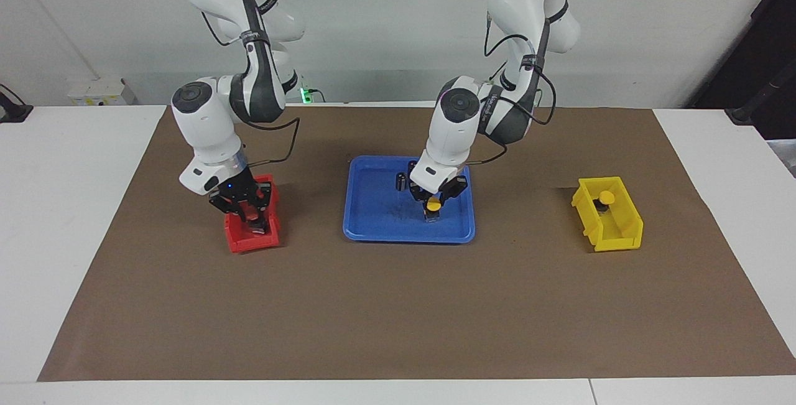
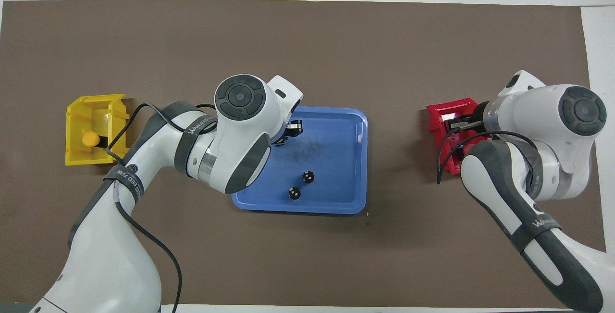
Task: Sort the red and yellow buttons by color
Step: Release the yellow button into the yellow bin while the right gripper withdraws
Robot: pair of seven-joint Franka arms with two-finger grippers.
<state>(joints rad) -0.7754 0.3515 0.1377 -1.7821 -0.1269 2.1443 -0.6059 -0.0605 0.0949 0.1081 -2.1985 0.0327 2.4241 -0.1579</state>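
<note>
**Yellow button gripped in the tray, red button lowered into the red bin**

The left gripper (image 1: 433, 201) is seen down in the blue tray (image 1: 373, 221), and its jaws are clenched on a yellow button (image 1: 433, 206) whose black base rests on the tray floor. Two dark cylinders (image 2: 301, 184) are left standing in the same tray, nearer to the robots than that button. A second yellow button (image 1: 606, 198) is found in the yellow bin (image 1: 615, 234), which is set toward the left arm's end of the desk (image 1: 74, 218).

The right gripper (image 1: 249, 209) is lowered into the red bin (image 1: 239, 240), placed toward the right arm's end of the brown mat (image 1: 398, 318). A red button (image 1: 250, 211) is seen between its jaws; whether it is gripped or released cannot be told. Another red button in that bin is partly hidden by the arm.
</note>
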